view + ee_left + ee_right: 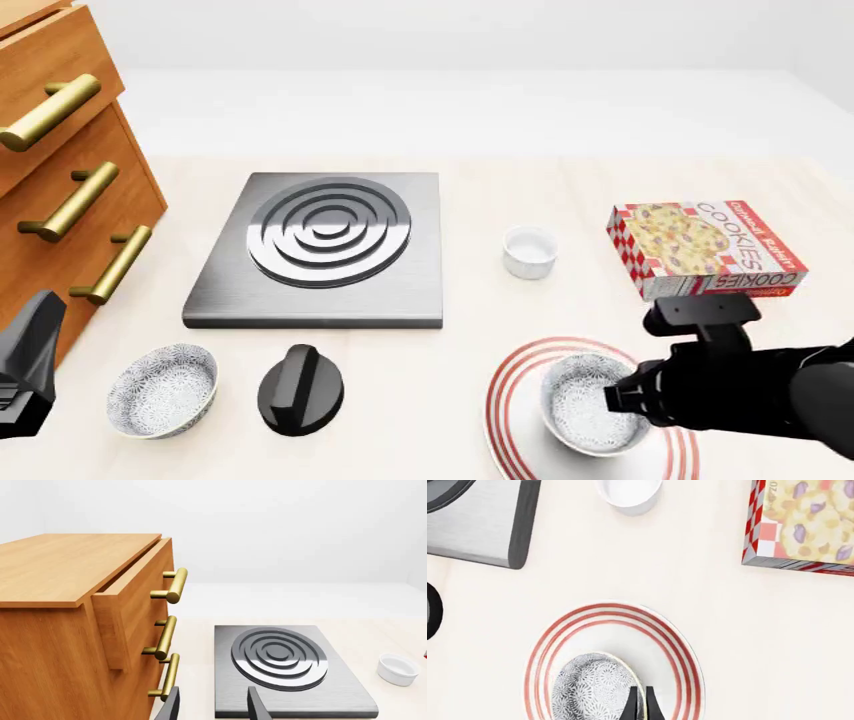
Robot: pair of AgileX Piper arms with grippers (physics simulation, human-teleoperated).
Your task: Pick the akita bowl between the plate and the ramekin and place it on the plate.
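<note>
Bowl: small, round, deep; white with fine grey-blue speckling; sits on the plate at the lower right of the front view.
Plate: large, flat, round, white, thin red rings around the rim; lies on the tabletop.
Right gripper: dark fingers pinched on the bowl's rim, one inside the wall and one outside.
Left gripper: two dark fingers spread apart, gripping nothing, above the near edge of the burner.
Ramekin: small, plain white, straight-sided cup; beyond the plate, apart from it.
Second bowl: same speckled pattern, lower left of the front view.
Burner: brushed grey metal slab with raised concentric rings.
Knob: black, rounded, with a ridge; between the two bowls.
Cookie box: red-checked cardboard, right of the ramekin.
Cabinet: orange wood, brass bar handles, upper left.
</note>
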